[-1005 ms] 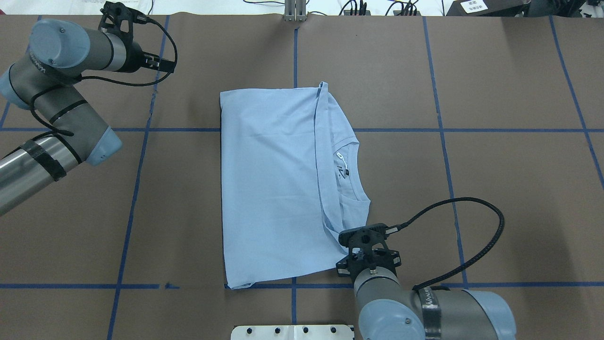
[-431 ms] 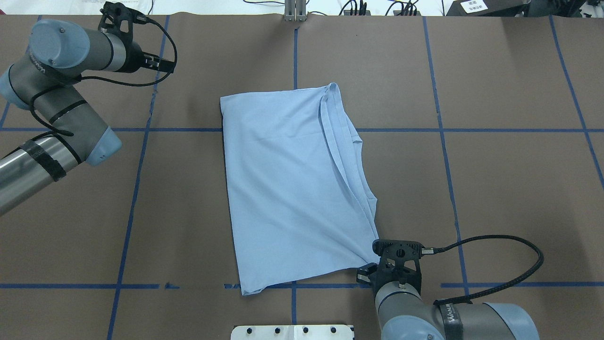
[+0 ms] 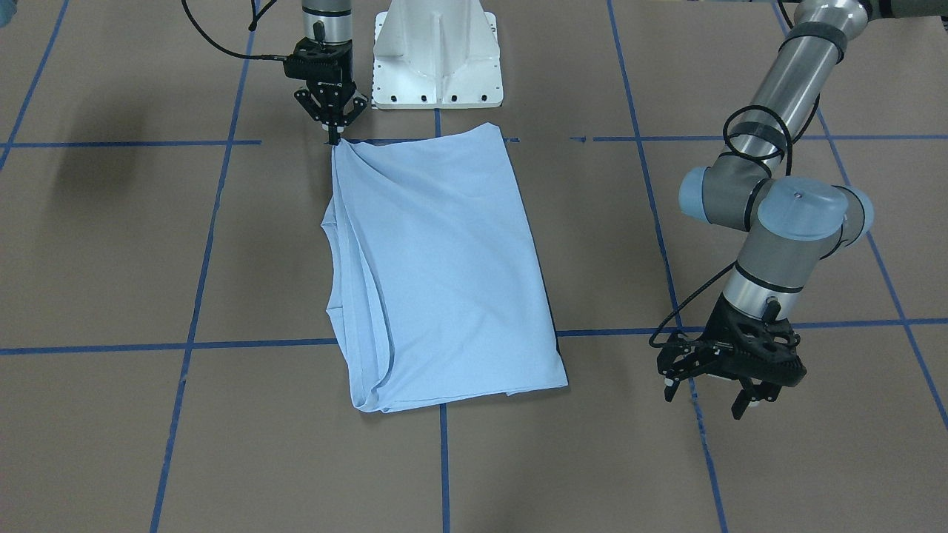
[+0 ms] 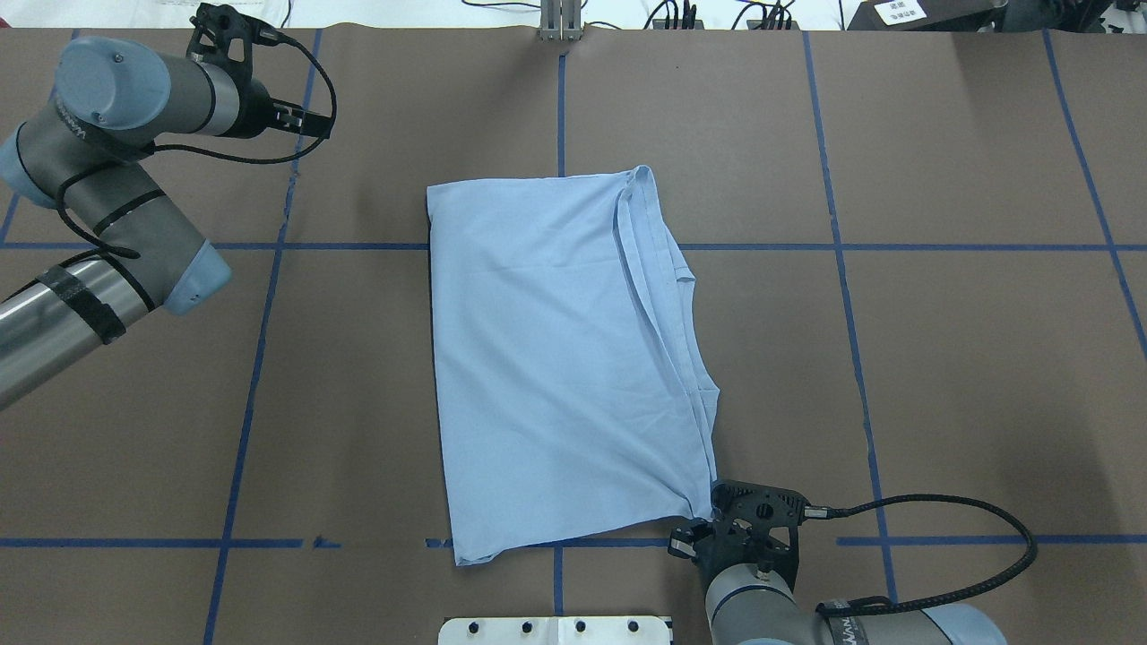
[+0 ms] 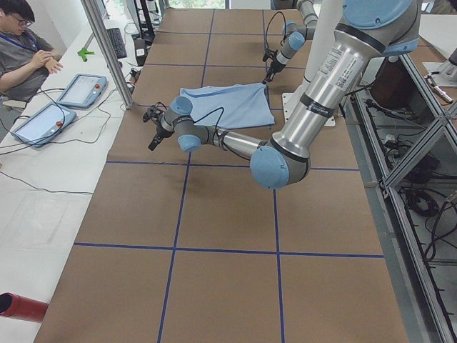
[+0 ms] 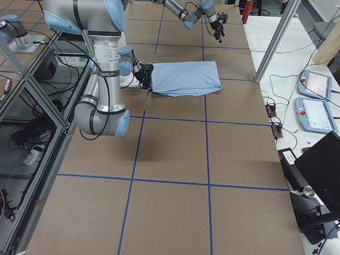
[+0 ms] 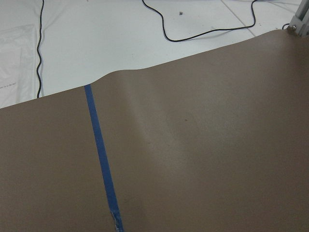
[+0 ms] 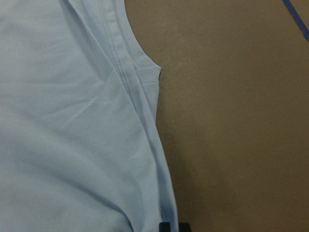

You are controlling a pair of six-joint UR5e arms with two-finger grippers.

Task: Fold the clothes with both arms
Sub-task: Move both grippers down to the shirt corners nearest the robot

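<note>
The light blue T-shirt lies folded into a tall rectangle at the table's middle, its layered edges and collar on the robot's right side. My right gripper is shut on the shirt's near right corner, seen at the top of the front view. The cloth is stretched into creases toward that corner. The right wrist view shows the fabric and the dark fingertips at the bottom edge. My left gripper hovers open and empty over bare table at the far left, well away from the shirt.
The white pedestal base stands just behind the held corner. Blue tape lines grid the brown table cover. A person sits at a side table with tablets beyond the far edge. The left wrist view shows table cover, a tape line and a white surface with black cables.
My right gripper pulled the shirt's near right corner toward the robot and rightward. The shirt skewed and shifted with it, and the neck label is now covered. The left arm stayed still.
</note>
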